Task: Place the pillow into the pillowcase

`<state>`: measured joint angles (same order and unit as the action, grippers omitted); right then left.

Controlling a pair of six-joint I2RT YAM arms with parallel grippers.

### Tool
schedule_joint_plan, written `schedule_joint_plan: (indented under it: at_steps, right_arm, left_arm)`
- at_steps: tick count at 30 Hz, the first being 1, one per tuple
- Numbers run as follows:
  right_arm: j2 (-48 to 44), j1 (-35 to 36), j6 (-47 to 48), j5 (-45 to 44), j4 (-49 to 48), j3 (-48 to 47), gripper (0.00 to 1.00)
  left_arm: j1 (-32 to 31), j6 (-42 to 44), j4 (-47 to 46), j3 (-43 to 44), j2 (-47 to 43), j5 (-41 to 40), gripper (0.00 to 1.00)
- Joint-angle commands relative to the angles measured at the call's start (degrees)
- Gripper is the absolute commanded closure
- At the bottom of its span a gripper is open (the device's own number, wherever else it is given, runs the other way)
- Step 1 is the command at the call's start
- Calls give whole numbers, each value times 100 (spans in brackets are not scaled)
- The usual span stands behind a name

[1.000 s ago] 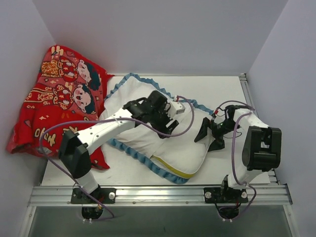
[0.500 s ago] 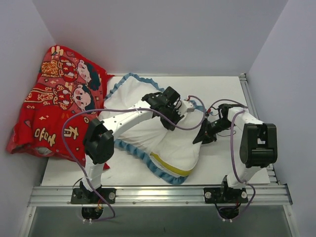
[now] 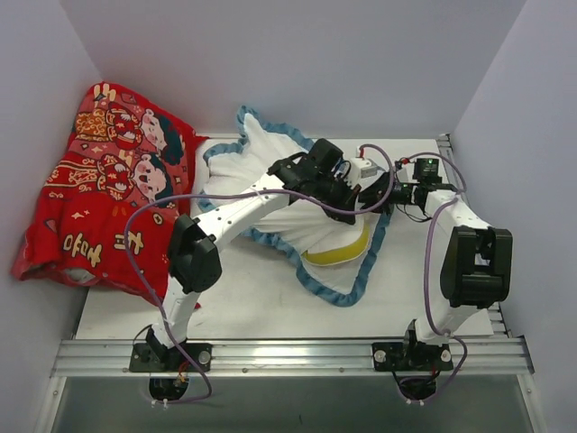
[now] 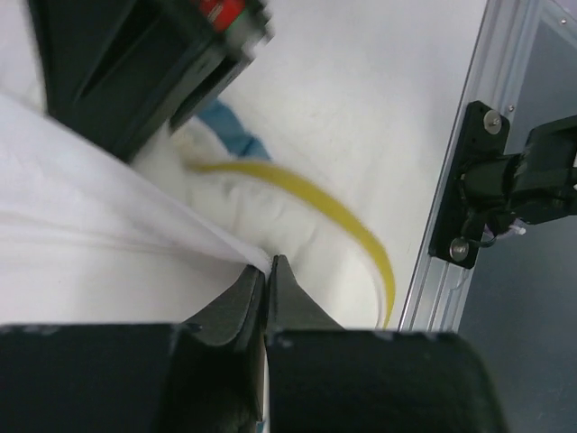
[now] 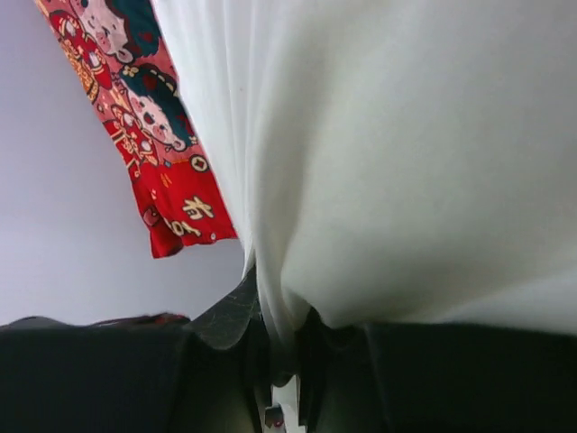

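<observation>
Right of the red cloth (image 3: pixel 99 198), the pillowcase (image 3: pixel 261 162) sits bunched in the middle, my left gripper (image 4: pixel 268 263) clamped on its white inner layer, the pillow (image 3: pixel 338 255) peeking yellow-edged from its near-right mouth, my right gripper (image 5: pixel 275 311) pinching the case's white fabric just beside.

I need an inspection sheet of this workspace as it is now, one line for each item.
Surface: white table, partly covered by fabric.
Job's things: pillowcase bunched mid-table, white side showing, blue frill around it; pillow mostly covered, its yellow piping shows at the near side.
Clutter: red cartoon cloth heaped at the far left.
Grippers: left gripper and right gripper both shut on thin white fabric, apparently the pillowcase.
Cables: purple cables loop along both arms.
Surroundings: pale walls on three sides; metal rail at the near edge.
</observation>
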<state>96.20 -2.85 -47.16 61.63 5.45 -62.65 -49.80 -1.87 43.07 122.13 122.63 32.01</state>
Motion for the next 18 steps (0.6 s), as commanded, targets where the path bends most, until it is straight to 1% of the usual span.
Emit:
schedule_joint_plan:
  at_steps: [1,2,3,4,5,6,7,8,9,10,11,12,13,14,15,16,17,18]
  right_arm:
    - [-137,3,-122,122,-211,95,100]
    - [-120,56,760,-87,172,104,100]
    - [-85,187,1230,-220,567,104,100]
    - [-49,249,1696,-395,1441,78,95]
    - [38,250,2580,-719,1867,-1,80]
    - [74,363,2893,-870,2211,-36,72]
    - [83,356,3244,-1046,2876,-89,46]
    - [74,312,3587,-1265,3239,-176,37]
    - [-22,294,4252,-1841,3521,-395,30]
    - [-110,137,4554,-2091,3985,-501,26]
    - [-319,101,4836,-2372,4155,-624,24]
    - [-443,75,5117,-2931,4287,-825,23]
    - [-558,100,5459,-3241,4410,-914,21]
    - [-820,144,5611,-3436,4420,-994,18]
    - [-944,240,5708,-3577,4429,-1134,13]
    - [-1050,398,5865,-3953,4403,-1205,9]
    - [-1190,817,5919,-4043,4394,-1275,8]
    - [-1235,1074,5946,-4123,4394,-1354,8]
  left_arm:
    - [180,-114,-783,-759,-810,369,95]
    - [294,10,-765,-952,-889,307,88]
    - [557,133,-756,-1293,-1081,288,80]
    - [698,456,-756,-1471,-1179,262,66]
    - [822,616,-713,-1629,-1302,253,47]
    - [962,800,-669,-1761,-1590,262,41]
    - [1181,1194,-625,-2023,-1758,279,36]
    - [1288,1398,-555,-2174,-1943,271,28]
    - [1393,1774,-519,-2349,-2336,349,26]
    - [1586,1917,-484,-2647,-2540,376,23]
    - [1683,1988,-475,-2833,-2734,385,20]
    - [1780,2023,-475,-2983,-3092,507,18]
    - [1877,2015,-466,-3115,-3235,552,16]
    - [2052,1971,-466,-3368,-3376,587,16]
    - [2123,1928,-492,-3458,-3603,561,16]
    - [2176,1736,-510,-3563,-3710,517,15]
    - [2324,1603,-632,-3729,-3798,491,15]
    - [2413,1297,-711,-3853,-3973,490,14]
